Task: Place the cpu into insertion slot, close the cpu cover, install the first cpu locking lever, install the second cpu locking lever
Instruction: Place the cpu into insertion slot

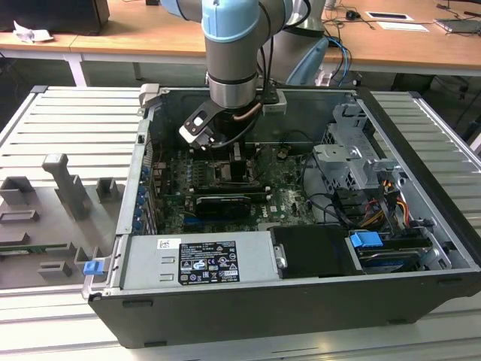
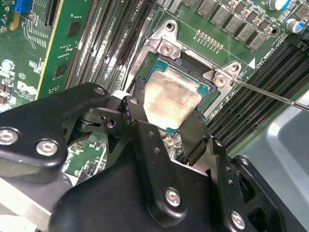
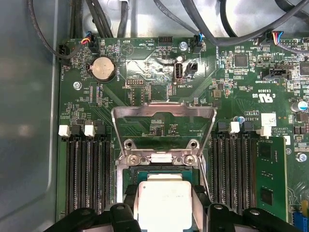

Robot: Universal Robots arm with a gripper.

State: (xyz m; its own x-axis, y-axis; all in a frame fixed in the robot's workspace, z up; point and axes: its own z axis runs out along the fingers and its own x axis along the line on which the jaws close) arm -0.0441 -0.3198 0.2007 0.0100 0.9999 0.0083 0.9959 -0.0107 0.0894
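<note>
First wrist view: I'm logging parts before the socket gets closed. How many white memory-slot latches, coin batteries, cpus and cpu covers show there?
white memory-slot latches: 4
coin battery: 1
cpu: 1
cpu cover: 1
Total: 7

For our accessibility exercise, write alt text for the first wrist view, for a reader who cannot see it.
The gripper holds the cpu, a pale silver square, at the insertion slot on a green motherboard. The cpu cover is swung open beyond the slot, with black memory slots on both sides.
</note>
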